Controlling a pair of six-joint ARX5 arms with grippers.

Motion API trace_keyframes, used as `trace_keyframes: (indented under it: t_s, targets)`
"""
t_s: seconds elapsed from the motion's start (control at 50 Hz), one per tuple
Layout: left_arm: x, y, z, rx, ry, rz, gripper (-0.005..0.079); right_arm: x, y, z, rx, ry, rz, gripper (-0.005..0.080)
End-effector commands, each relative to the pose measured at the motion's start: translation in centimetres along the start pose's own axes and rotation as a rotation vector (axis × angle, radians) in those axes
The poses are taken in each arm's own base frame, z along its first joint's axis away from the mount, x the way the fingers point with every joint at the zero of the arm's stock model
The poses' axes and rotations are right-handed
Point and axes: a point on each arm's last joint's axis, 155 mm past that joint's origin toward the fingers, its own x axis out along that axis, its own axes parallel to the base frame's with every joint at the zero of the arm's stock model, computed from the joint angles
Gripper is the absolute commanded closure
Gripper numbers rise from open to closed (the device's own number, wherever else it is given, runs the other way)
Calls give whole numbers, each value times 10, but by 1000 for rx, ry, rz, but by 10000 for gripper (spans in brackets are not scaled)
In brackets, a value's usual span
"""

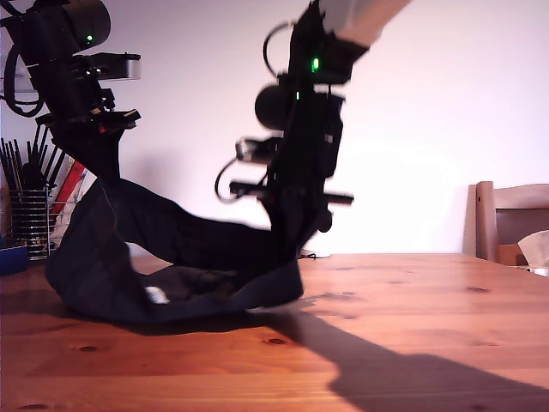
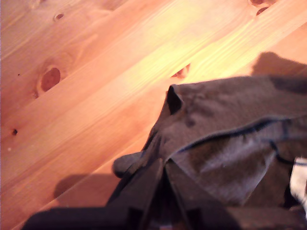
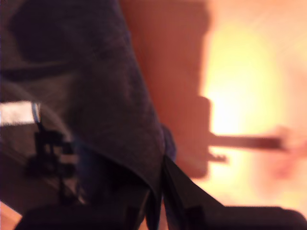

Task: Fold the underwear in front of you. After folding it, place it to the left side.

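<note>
The underwear (image 1: 171, 257) is a limp black garment hanging between two arms, its low middle sagging onto the wooden table (image 1: 412, 300). A small white label (image 1: 156, 294) shows inside the sag. One arm's gripper (image 1: 105, 172) holds an end high at the exterior view's left. The other arm's gripper (image 1: 296, 215) holds the other end near the middle. The wrist views do not show which arm is which. My first gripper (image 2: 163, 170) is shut on dark-grey underwear (image 2: 225, 139) fabric above the table. My second gripper (image 3: 159, 191) is shut on an underwear (image 3: 91, 81) edge, with the label (image 3: 17, 112) beside it.
A wire holder with dark utensils (image 1: 30, 206) stands at the exterior view's far left behind the garment. A wooden chair (image 1: 510, 219) and a white tissue (image 1: 536, 249) are at the exterior view's right edge. A long arm shadow (image 1: 412, 360) lies across the front of the table.
</note>
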Motion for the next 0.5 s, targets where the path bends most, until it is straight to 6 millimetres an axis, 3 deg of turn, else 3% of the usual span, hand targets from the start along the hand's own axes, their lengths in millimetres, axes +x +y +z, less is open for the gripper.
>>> trace_keyframes:
  t_s: [0.0,0.3,0.48]
  targets:
    - [-6,4,4,3,-16,14,764,-13,-3,7,-18,-21,-24,765]
    - [-31,16,29,37,-119,82,764,-53,-23,32,-32,-90,-146,765]
    - [-35,16,22,40,-89,88,764,-76,-40,43,-30,-129,-216,765]
